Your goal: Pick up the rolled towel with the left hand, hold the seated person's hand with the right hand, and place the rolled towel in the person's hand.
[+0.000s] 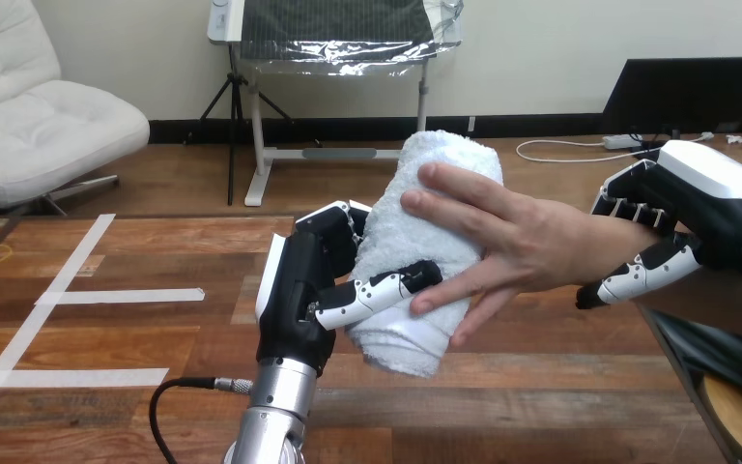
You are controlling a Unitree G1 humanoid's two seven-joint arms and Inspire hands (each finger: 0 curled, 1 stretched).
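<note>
Gripping the rolled towel [386,242] from its left side, the left hand [295,300] stands above the wooden table [502,406] at the middle of the head view; its thumb [386,287] is curled across the front of the roll and its fingers wrap round the far side, so the hand is closed on the towel; the silver left forearm [275,406] rises to it from the bottom edge; the towel is white, held clear of the table, standing nearly upright with its top leaning toward the right; the person's hand [531,242] reaches in from the right and lies against the front of the towel, its fingers spread across the roll, the uppermost near the top end and the lowest pointing down past the robot thumb; both the left hand and the person's hand are on the towel; the right hand [710,203] sits at the right edge, partly open and empty, with the person's forearm passing behind it and its thumb [642,274] stretched out to the left; strips of white tape [121,295] lie on the table at the left, well apart from both hands
</note>
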